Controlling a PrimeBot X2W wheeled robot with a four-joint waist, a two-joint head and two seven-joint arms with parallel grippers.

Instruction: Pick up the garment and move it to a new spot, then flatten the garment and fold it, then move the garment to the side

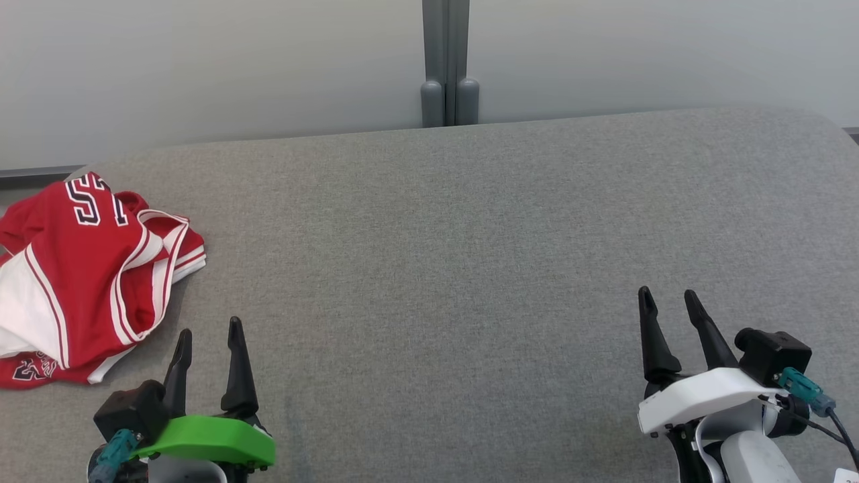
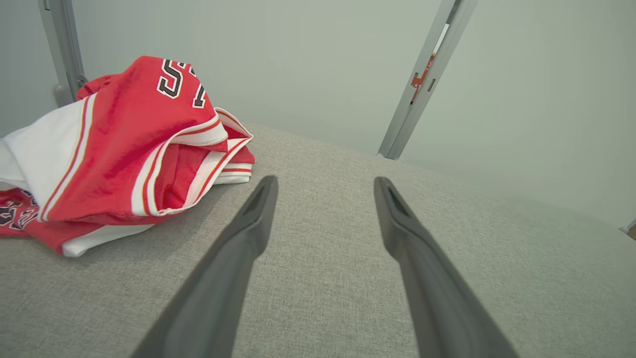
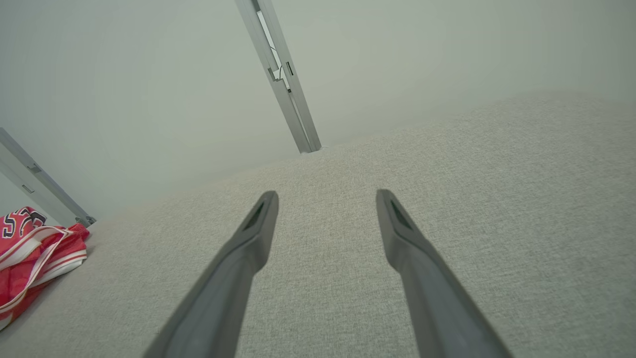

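Observation:
The garment (image 1: 80, 268) is a red and white jersey with dark lettering, crumpled in a heap at the left edge of the grey padded table (image 1: 436, 255). The left wrist view has the garment (image 2: 124, 149) at its upper left, and the right wrist view catches the garment (image 3: 30, 253) at its far left. My left gripper (image 1: 209, 332) stands open just right of the heap's near corner, apart from it, nothing between its fingers (image 2: 248, 233). Far to the right my right gripper (image 1: 668, 300) is open over bare fabric, its fingers (image 3: 402, 233) empty.
A pale wall panel with a grey vertical post (image 1: 445, 64) stands right behind the table's far edge. The table's far corners are rounded, and the garment reaches the left edge.

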